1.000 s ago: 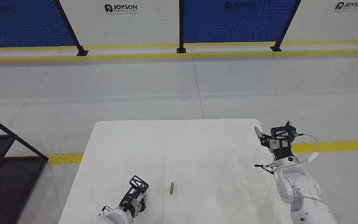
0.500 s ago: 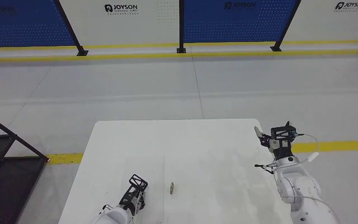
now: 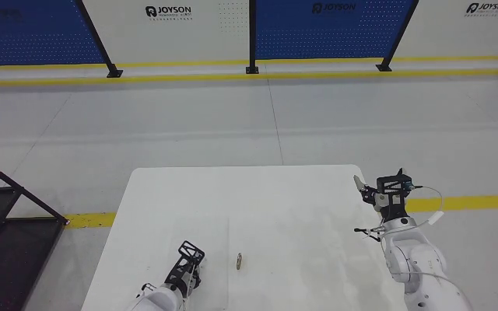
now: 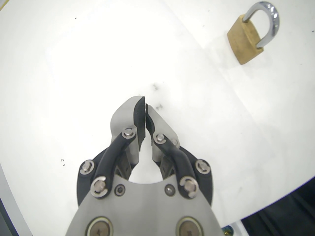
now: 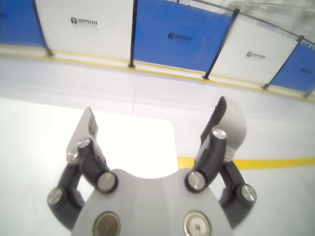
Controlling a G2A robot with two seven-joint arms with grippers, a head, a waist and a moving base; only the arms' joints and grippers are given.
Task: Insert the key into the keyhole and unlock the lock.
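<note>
**Pos. record, L to R (top view)**

1. L end effector (image 3: pixel 191 256) (image 4: pixel 145 104): sat low over the white surface (image 3: pixel 272 202) (image 4: pixel 73 50), near the front edge, L of centre. The 2 fingers (image 4: pixel 137 114) were together, ribbed pads meeting at the tips w/ nothing clamped betw. them. Small dark specks marked the surface just ahead of the tips.

2. Seam (image 3: pixel 228 245): a thin line across the surface ran betw. the L end effector & the lock.

3. Lock (image 3: pixel 239 260) (image 4: pixel 246 41): brass padlock w/ silver shackle (image 4: pixel 270 20), standing upright on the surface near the front edge, just R of the seam & near the L end effector, not touching it. Both shackle legs met the body.

4. R end effector (image 3: pixel 379 185) (image 5: pixel 155 109): sat at the R edge of the surface (image 5: pixel 37 124), near the far R corner, well apart from the lock. Fingers (image 5: pixel 86 124) were spread wide, nothing betw. them; it faced the grey floor & the blue/white fence panels (image 5: pixel 182 37) beyond
</note>
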